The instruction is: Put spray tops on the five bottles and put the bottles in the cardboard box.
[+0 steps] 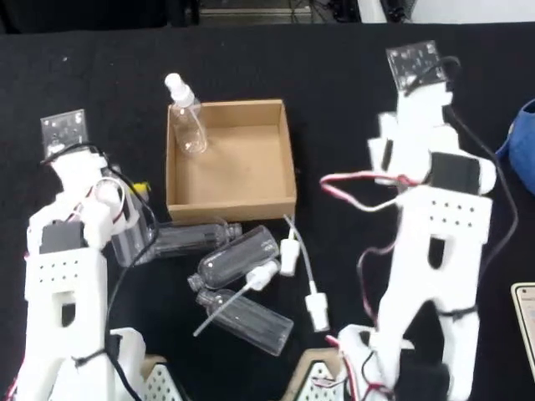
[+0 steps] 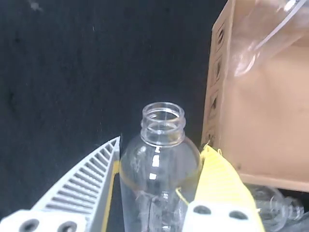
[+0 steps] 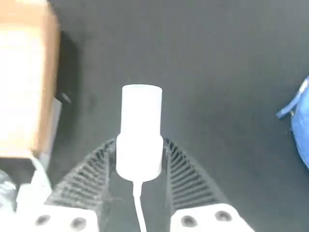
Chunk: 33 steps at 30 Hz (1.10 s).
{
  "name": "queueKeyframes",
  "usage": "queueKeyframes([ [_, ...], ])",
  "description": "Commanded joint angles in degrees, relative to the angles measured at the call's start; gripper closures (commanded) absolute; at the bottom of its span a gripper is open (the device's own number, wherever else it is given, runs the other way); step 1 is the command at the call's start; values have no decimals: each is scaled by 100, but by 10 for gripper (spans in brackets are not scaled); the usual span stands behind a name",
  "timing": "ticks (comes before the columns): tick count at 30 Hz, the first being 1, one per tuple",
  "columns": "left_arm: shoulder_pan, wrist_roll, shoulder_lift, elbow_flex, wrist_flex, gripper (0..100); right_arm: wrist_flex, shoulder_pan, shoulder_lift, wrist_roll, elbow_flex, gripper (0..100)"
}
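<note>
Black worktop (image 1: 334, 83). Left pincer (image 2: 161, 159) clamps an open-necked bottle (image 2: 163, 121) just beside the cardboard box (image 1: 230, 205). Capped bottle (image 1: 188, 121) leans in the box's back-left corner. Three bare bottles (image 1: 238, 259) and loose tops (image 1: 288, 255) lie before the box. Right pincer (image 3: 140, 143) grips a spray top (image 3: 140, 121). Blue object (image 1: 522, 142) sits at the right edge.

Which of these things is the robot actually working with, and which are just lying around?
Job: cardboard box; capped bottle inside it; open bottle in left tool; spray top in right tool; three lying bottles; loose spray tops beside them.

Lying about: blue object; pale card, both off to the side.
</note>
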State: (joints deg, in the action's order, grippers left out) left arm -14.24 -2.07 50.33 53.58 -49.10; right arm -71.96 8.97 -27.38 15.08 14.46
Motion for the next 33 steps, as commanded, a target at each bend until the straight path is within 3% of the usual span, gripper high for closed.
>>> queueKeyframes([
  [1, 84, 9, 835, 57, 132, 970, -53, -440, -532, -668, -567, 988],
  [7, 92, 9, 1916, 57, 246, 970, -35, -1081, -1156, -1565, -1051, 988],
  [14, 171, 0, 2681, 295, 404, 970, -18, -2048, -1745, -1697, -1666, 987],
  [18, 787, 26, 3033, 796, 1037, 970, 466, -2655, -1859, -1697, -1938, 987],
  [23, 1754, 44, 3516, 1886, 2488, 970, 1116, -3130, -1859, -1749, -1938, 987],
  [26, 2053, 53, 3921, 2527, 3244, 970, 1354, -3235, -1859, -2286, -1982, 987],
  [29, 2158, 44, 4484, 3002, 3543, 970, 1864, -3244, -1815, -2892, -1895, 987],
  [33, 2404, 44, 5327, 3547, 3631, 970, 2629, -3648, -1851, -2971, -1376, 987],
])
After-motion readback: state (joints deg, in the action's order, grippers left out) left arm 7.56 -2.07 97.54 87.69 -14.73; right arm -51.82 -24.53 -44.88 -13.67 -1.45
